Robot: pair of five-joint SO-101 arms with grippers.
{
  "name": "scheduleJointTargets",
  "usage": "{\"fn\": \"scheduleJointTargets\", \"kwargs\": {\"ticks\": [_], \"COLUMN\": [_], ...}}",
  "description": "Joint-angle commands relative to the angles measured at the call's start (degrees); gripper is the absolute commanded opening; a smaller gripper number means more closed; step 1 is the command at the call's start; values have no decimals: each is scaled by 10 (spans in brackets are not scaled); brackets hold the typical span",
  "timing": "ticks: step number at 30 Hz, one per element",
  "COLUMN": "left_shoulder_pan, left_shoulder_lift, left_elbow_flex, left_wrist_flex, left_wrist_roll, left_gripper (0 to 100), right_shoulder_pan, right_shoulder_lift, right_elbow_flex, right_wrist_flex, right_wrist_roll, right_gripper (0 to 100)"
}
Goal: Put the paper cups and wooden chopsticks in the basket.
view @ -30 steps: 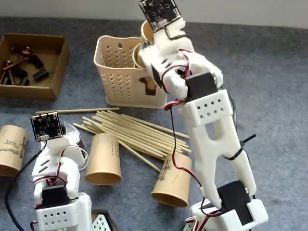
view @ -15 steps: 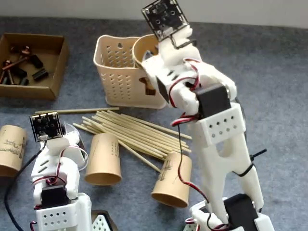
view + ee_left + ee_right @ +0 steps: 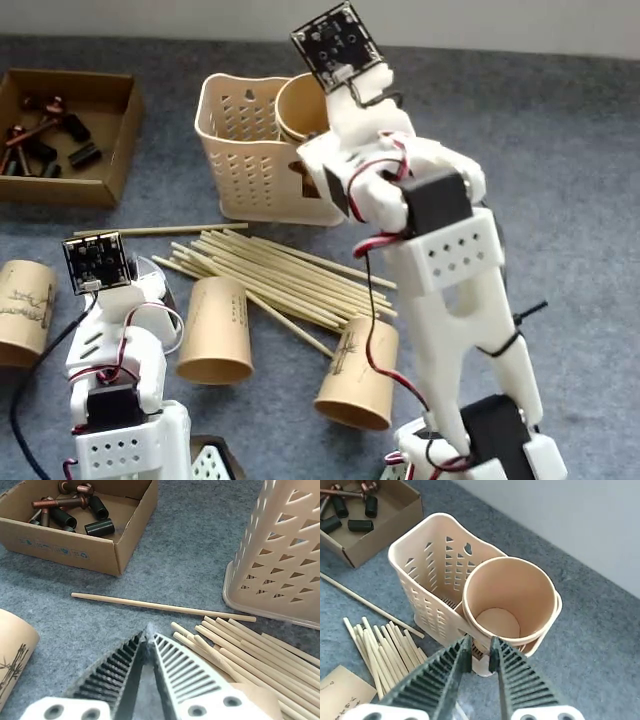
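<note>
The beige perforated basket [image 3: 245, 150] [image 3: 432, 570] [image 3: 280, 555] holds a paper cup [image 3: 300, 105] [image 3: 510, 600] upright at its right end, apparently nested in another. My right gripper [image 3: 479, 647] hangs just above and in front of that cup, narrowly open with nothing in it. Three more paper cups [image 3: 215, 330] [image 3: 360, 372] [image 3: 22, 310] lie on their sides on the grey mat. Between them sits a pile of wooden chopsticks [image 3: 280, 275] [image 3: 250, 655], with a single chopstick [image 3: 160, 230] [image 3: 160, 606] apart. My left gripper [image 3: 148, 632] is shut and empty, low beside the pile.
A cardboard box [image 3: 65, 135] [image 3: 75, 535] with bolts and dark spacers stands at the back left. The right arm [image 3: 440, 240] rises over the pile's right end. Open mat lies right of the basket.
The cup above the basket's rim has gone down into the basket. My right gripper stayed narrowly open and shifted slightly. The left arm stayed still.
</note>
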State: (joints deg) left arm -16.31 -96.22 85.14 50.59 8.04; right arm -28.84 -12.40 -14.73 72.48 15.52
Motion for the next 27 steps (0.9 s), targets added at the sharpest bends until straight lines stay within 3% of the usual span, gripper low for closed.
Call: {"fn": "scheduleJointTargets", "kwargs": {"ticks": [1, 11, 20, 27], "left_shoulder_pan": [-7, -7, -7, -7], "left_shoulder_lift": [-4, -4, -4, -4], "left_elbow_flex": [-2, -2, -2, -2], "left_wrist_flex": [-9, -10, -10, -10], "left_wrist_roll": [0, 0, 0, 0], "left_gripper": [11, 11, 11, 11], "right_shoulder_pan": [-3, 14, 11, -2], "right_shoulder_lift": [47, 111, -10, -88], "right_elbow_flex": [-12, -20, -59, -60], "right_wrist_flex": [-26, 31, 50, 167], "right_wrist_roll": [-5, -5, -5, -4], "right_gripper": [74, 74, 74, 74]}}
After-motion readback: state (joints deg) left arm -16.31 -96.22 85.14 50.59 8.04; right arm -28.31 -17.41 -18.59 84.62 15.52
